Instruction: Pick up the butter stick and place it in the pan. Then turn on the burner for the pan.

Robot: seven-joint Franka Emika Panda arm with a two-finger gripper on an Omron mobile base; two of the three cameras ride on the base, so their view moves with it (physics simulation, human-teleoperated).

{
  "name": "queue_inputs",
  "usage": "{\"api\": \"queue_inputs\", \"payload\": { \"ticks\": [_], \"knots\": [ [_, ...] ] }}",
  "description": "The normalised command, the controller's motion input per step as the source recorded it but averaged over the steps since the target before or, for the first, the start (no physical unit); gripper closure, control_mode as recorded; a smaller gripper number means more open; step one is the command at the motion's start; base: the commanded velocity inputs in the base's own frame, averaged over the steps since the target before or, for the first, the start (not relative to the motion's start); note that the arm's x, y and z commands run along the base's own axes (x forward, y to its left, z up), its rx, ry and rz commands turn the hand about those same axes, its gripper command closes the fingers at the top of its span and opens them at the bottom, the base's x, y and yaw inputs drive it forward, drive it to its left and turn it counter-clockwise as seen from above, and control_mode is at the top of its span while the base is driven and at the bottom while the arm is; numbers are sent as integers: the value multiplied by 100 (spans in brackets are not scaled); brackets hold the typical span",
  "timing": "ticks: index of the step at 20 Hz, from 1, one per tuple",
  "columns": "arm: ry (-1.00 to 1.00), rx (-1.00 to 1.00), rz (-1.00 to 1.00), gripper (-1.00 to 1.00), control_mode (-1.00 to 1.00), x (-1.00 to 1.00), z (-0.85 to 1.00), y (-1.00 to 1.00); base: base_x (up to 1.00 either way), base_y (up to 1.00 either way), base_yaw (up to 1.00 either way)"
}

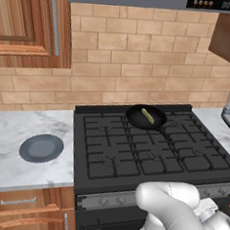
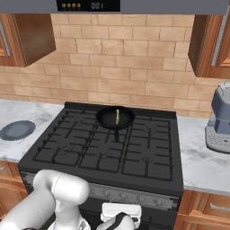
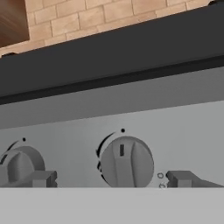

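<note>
Now butter stick [image 1: 147, 116] inside pan [image 1: 136, 119] on stove, end effector [image 3: 111, 178] fingers apart around knob [image 3: 127, 162]

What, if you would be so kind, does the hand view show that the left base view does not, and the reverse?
Hand view alone: a close look at the stove's grey control panel, with a round grey knob centred between the two dark fingertips, its pointer upright under a black dot, and a second grey knob at the left edge.

Left base view alone: the small round black frying pan on a rear burner with the thin yellow-olive butter stick lying in it, and a flat grey-blue round plate on the marble counter.

Both: the black stove top and the tan brick wall.
</note>
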Motion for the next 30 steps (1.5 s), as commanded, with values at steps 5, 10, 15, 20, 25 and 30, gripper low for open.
{"api": "queue_inputs", "payload": {
  "ticks": [5,10,15,20,25,30],
  "knots": [
    [0,0,0,-100,-100,1,10,4,0,0,0],
    [0,0,0,-100,-100,0,4,-3,0,0,0],
    [0,0,0,-100,-100,0,0,0,0,0,0],
    [0,0,0,100,-100,7,0,0,0,0,0],
    [1,0,0,100,-100,7,0,0,0,0,0],
    [4,-5,0,100,-100,1,-2,0,0,0,0]
  ]
}}
